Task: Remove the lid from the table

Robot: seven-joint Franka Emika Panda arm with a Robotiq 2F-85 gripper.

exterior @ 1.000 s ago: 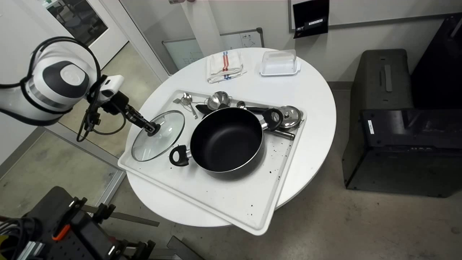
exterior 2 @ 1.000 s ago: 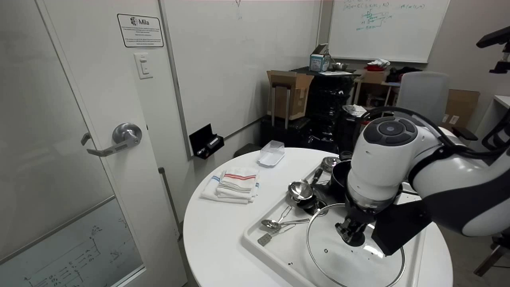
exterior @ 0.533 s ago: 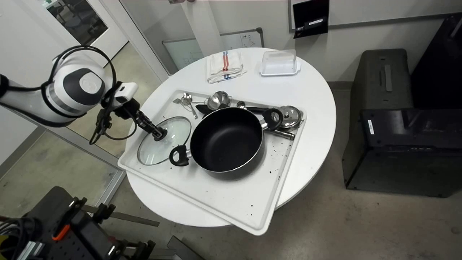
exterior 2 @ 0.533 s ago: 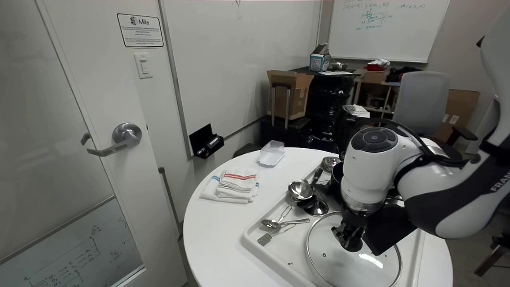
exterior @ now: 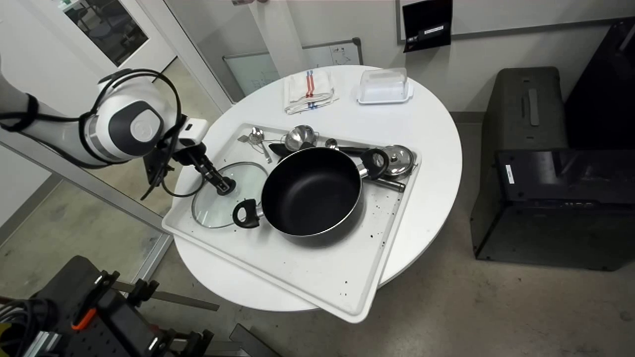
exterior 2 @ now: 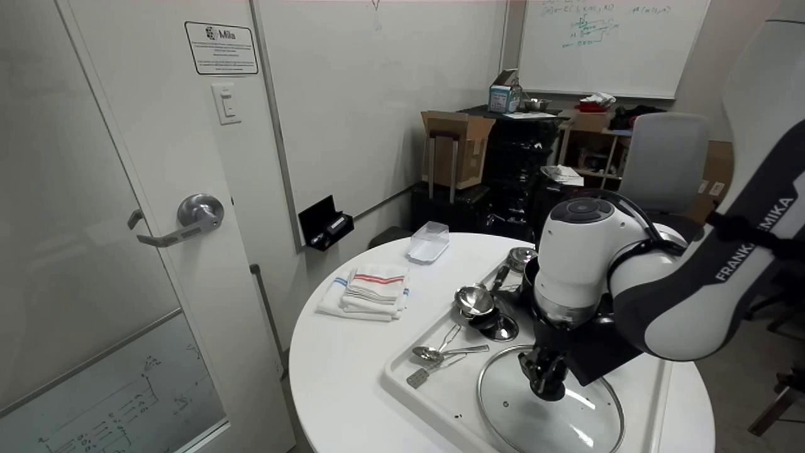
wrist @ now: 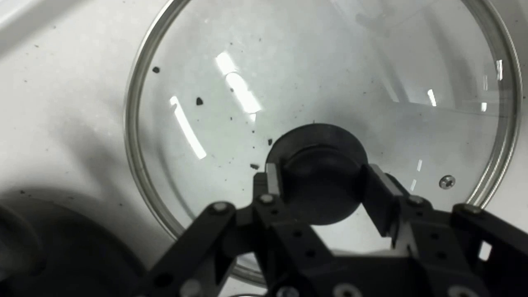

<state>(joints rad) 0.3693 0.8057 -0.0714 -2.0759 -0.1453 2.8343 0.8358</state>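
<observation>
My gripper (wrist: 324,181) is shut on the dark knob (wrist: 321,136) of the round glass lid (wrist: 255,49); both fingers press the knob's sides. In an exterior view the lid (exterior: 248,179) is over the left part of the white tray (exterior: 317,277), left of the black pot, with my gripper (exterior: 225,186) coming in from the upper left. Its metal rim is nearly level, low over the tray; whether it touches I cannot tell. Under the tray is the round white table (exterior: 431,139). In an exterior view the arm partly covers the lid (exterior 2: 516,418).
A deep black pot (exterior: 312,193) stands on the tray, one handle (exterior: 245,213) close to the lid's rim. Spoons, a steel bowl (exterior: 299,137) and a small metal lid (exterior: 398,159) lie along the tray's back. Folded towels (exterior: 310,91) and a butter dish (exterior: 384,87) sit behind it.
The gripper has carried the lid downward and toward the black pot. The lid was more tilted before and now hangs or lies flatter. The pot and tray have not moved.
</observation>
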